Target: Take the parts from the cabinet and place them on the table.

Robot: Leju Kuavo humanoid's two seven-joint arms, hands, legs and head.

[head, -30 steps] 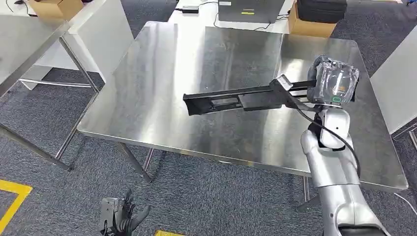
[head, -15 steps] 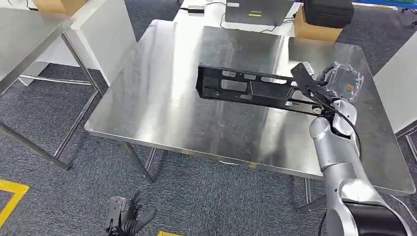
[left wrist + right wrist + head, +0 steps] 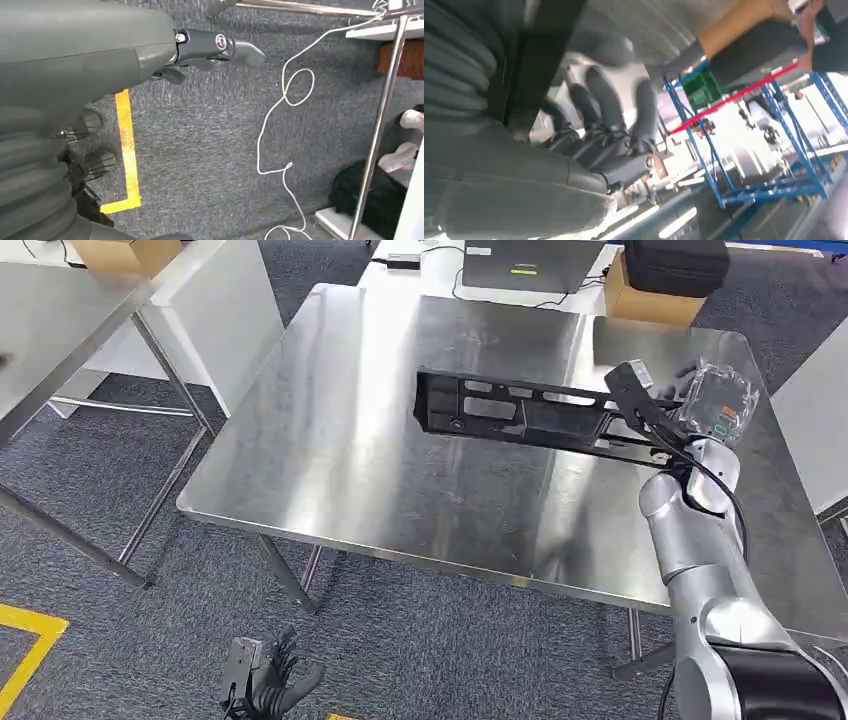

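A long black bracket-like part [image 3: 530, 418] with several cut-outs stretches over the steel table [image 3: 330, 450], its free end pointing toward the table's middle. My right hand [image 3: 705, 405] grips its right end above the table's right side; whether the part touches the tabletop I cannot tell. In the right wrist view the dark fingers [image 3: 609, 107] curl around the black part [image 3: 541, 55]. My left hand [image 3: 262, 682] hangs low beside my body over the grey carpet, fingers apart, holding nothing; the left wrist view shows its thumb [image 3: 220, 47] above the floor.
A second steel table [image 3: 60, 330] stands at the left. Beyond the main table lie a laptop [image 3: 520, 262], a cardboard box [image 3: 655, 302] and a black case [image 3: 675, 262]. Yellow floor tape [image 3: 25, 640] marks the carpet at lower left. A white cable [image 3: 285, 150] lies on the floor.
The camera has shifted a little. My right hand has carried the black part farther right and back over the table and rolled it, so its cut-out side faces up.
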